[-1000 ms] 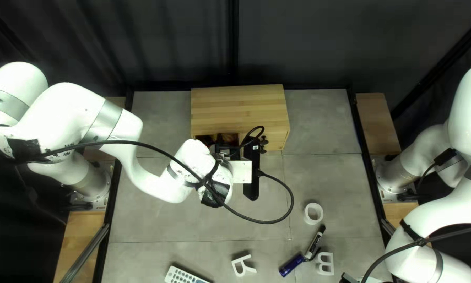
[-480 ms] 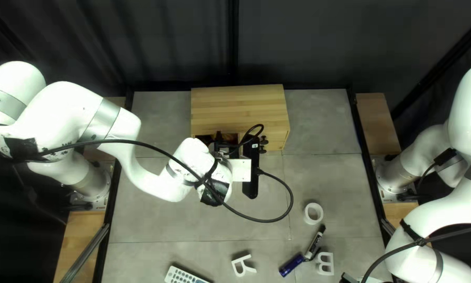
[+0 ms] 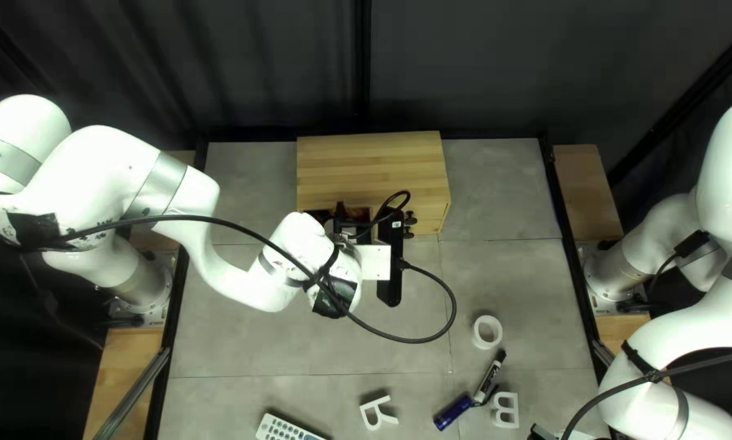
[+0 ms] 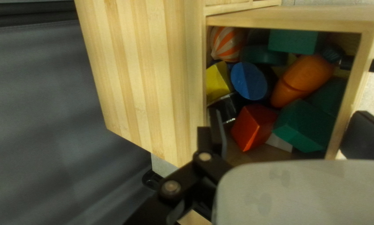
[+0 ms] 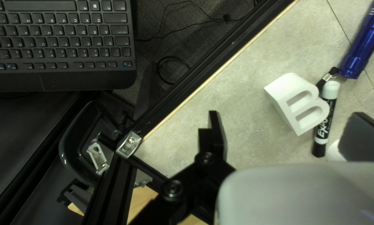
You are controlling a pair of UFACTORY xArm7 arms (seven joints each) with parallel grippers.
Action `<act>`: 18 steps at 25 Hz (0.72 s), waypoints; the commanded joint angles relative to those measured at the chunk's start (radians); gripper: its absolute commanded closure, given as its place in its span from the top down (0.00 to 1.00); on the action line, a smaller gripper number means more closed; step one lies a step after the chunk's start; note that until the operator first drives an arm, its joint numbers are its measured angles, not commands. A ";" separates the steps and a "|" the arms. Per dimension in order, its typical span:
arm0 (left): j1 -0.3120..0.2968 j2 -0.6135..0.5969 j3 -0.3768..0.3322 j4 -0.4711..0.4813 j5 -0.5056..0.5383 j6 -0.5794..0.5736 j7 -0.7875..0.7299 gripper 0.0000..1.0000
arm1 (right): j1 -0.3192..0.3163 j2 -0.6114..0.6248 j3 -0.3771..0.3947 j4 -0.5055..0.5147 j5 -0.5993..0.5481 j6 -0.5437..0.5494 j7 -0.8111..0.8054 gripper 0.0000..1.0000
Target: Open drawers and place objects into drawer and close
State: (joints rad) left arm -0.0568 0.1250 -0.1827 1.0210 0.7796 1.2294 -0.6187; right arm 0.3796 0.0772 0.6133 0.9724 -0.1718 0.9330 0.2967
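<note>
From where I stand, the left gripper (image 3: 351,223) is over the open pale wooden drawer (image 4: 287,17) of the wooden cabinet (image 3: 370,171), jaws spread wide. Inside the drawer lie a red block (image 4: 253,127), a dark green block (image 4: 305,125) and a rounded orange toy (image 4: 305,77). The right gripper (image 3: 541,433), jaws also wide apart, hangs near a white letter B (image 3: 505,410), a black-and-white marker (image 3: 489,379) and a shiny blue flashlight (image 3: 453,412) on the grey table (image 3: 252,350)
</note>
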 commanded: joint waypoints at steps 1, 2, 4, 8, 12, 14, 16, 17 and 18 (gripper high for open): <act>0.004 -0.002 0.003 0.001 -0.001 -0.001 0.006 1.00 | 0.000 0.000 0.000 0.000 0.000 0.000 0.000 1.00; 0.006 -0.004 0.005 0.000 0.000 -0.002 0.010 1.00 | 0.000 0.000 0.000 0.000 0.000 0.000 0.000 1.00; 0.009 -0.007 0.007 0.000 0.001 -0.002 0.017 1.00 | 0.000 0.000 0.000 0.000 0.000 0.000 0.000 1.00; 0.014 -0.009 0.011 0.001 0.002 -0.006 0.027 1.00 | 0.000 0.000 0.000 0.000 0.000 0.000 0.000 1.00; 0.023 -0.015 0.018 -0.007 0.004 -0.018 0.037 1.00 | 0.000 0.000 0.000 0.000 0.000 0.000 0.000 1.00; 0.025 -0.018 0.020 -0.009 0.005 -0.020 0.042 1.00 | 0.000 0.000 0.000 0.000 0.000 0.000 0.000 1.00; 0.029 -0.018 0.023 -0.009 0.008 -0.023 0.045 1.00 | 0.000 0.000 0.000 0.000 0.000 0.000 0.000 1.00; 0.030 -0.018 0.025 -0.010 0.010 -0.025 0.047 1.00 | 0.000 0.000 0.000 0.000 0.000 0.000 0.000 1.00; 0.032 -0.018 0.026 -0.011 0.011 -0.026 0.048 1.00 | 0.000 0.000 0.000 0.000 0.000 0.000 0.000 1.00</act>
State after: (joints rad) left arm -0.0280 0.1070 -0.1590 1.0115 0.7881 1.2061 -0.5733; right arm 0.3796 0.0772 0.6133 0.9724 -0.1718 0.9330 0.2967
